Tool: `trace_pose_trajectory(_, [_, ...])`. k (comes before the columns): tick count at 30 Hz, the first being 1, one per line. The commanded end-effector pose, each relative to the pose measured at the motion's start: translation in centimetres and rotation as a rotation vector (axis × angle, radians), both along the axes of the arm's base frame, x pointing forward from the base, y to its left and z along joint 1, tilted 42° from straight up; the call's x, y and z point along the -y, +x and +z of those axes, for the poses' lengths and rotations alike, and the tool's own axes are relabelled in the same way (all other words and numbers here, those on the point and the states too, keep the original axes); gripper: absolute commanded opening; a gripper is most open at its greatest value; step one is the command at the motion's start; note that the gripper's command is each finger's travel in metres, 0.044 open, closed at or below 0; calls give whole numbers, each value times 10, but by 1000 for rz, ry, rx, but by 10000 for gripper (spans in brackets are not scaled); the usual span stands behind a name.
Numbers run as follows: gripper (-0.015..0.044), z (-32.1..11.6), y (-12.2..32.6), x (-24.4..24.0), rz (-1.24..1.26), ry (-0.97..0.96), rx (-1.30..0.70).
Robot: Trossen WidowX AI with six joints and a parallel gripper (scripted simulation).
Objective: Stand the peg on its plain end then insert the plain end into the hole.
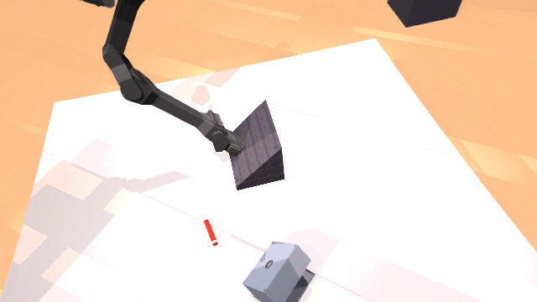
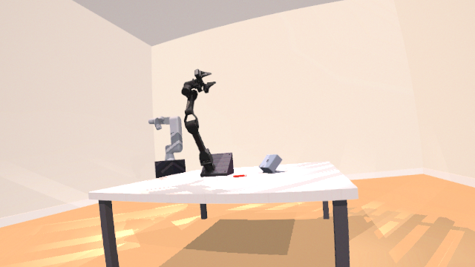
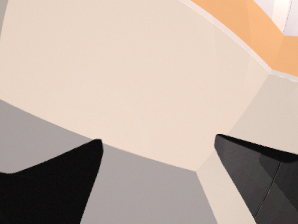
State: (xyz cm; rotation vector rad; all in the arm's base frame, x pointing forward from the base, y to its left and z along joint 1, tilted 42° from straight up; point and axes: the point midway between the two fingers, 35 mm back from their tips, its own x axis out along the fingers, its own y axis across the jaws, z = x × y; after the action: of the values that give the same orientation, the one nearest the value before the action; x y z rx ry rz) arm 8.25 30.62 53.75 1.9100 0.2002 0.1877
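Observation:
The red peg (image 1: 210, 231) (image 2: 240, 176) lies flat on the white table (image 1: 377, 189) (image 2: 208, 194). Its white band (image 1: 215, 242) is near the end closer to the panel. The blue-grey sloped panel (image 1: 278, 252) (image 2: 272, 162) stands beyond the peg, with one round hole (image 1: 269, 264) in its tilted face. My gripper (image 2: 213, 78) (image 3: 160, 143) is open and empty, raised high above the table and far from peg and panel. The wrist view shows both fingertips wide apart with only walls, ceiling and a strip of floor behind them. The peg and panel are not in the wrist view.
My arm stands on a dark wedge-shaped base (image 1: 262, 136) (image 2: 224, 165), on the same table as the peg and panel. A separate grey arm (image 2: 175, 133) stands on a dark block (image 2: 170, 168) in the background. The same dark block (image 1: 425, 10) shows past the table's far edge.

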Motion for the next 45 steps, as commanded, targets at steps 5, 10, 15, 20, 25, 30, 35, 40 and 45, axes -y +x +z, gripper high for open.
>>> trace_pose_trajectory(5, [440, 0, 12, -2, -41, -69, 65])
trace_pose_trajectory(10, [440, -3, 30, -9, -99, -213, 124])
trace_pose_trajectory(15, [440, -3, 45, -15, -137, -336, 195])
trace_pose_trajectory(20, [440, -5, 55, -19, -157, -409, 226])
trace_pose_trajectory(25, [440, -9, 72, -24, -192, -521, 260])
trace_pose_trajectory(30, [440, -17, 94, -30, -225, -656, 291])
trace_pose_trajectory(35, [440, -31, 118, -34, -254, -827, 300])
trace_pose_trajectory(40, [440, -48, 144, -35, -273, -997, 297])
trace_pose_trajectory(45, [440, -68, 169, -33, -282, -1160, 279])
